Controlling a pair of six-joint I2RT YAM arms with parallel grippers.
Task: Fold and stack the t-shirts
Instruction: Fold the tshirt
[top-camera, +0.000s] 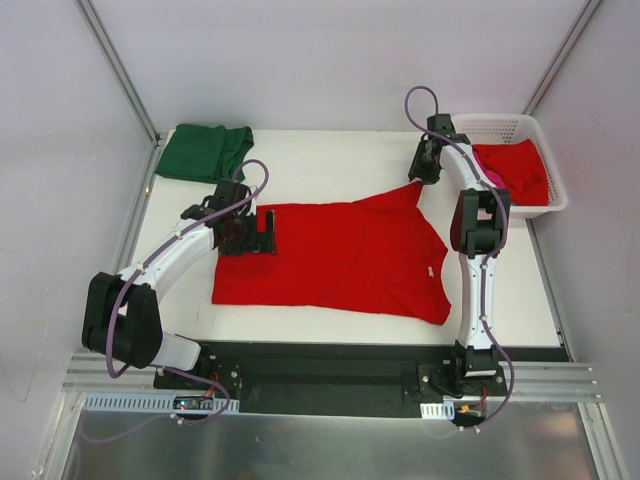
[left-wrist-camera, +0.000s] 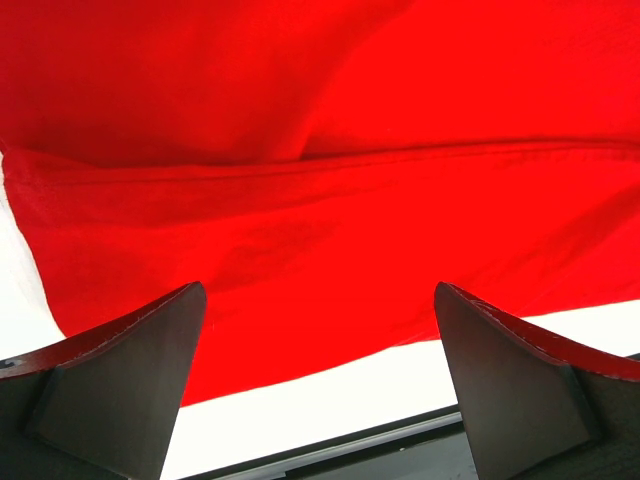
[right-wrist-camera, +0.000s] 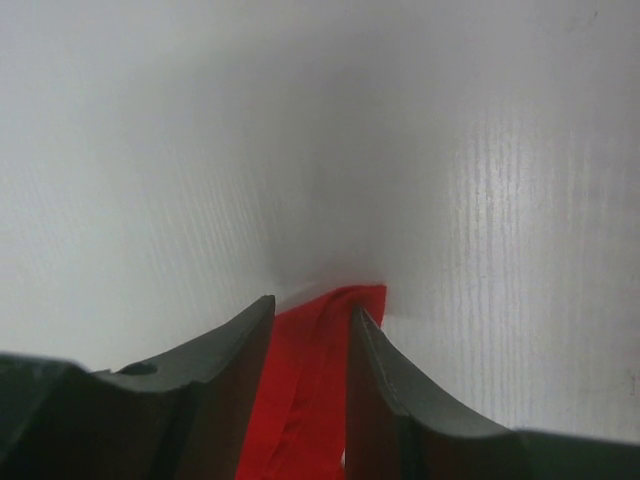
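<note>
A bright red t-shirt (top-camera: 340, 255) lies spread flat across the middle of the white table (top-camera: 330, 160). My left gripper (top-camera: 268, 232) stands wide open over the shirt's left edge, nothing between its fingers; in the left wrist view the red cloth (left-wrist-camera: 300, 150) fills the picture beyond the left gripper (left-wrist-camera: 320, 287). My right gripper (top-camera: 418, 175) is at the tip of the shirt's far sleeve. In the right wrist view its jaws (right-wrist-camera: 312, 305) stand a little apart with a strip of red sleeve (right-wrist-camera: 315, 360) lying between them. A dark green t-shirt (top-camera: 205, 152) lies folded at the far left corner.
A white lattice basket (top-camera: 500, 125) at the far right holds another red t-shirt (top-camera: 520, 165) and a bit of pink cloth (top-camera: 492, 178). White walls close in the table on the far, left and right sides. A black rail runs along the near edge (top-camera: 330, 365).
</note>
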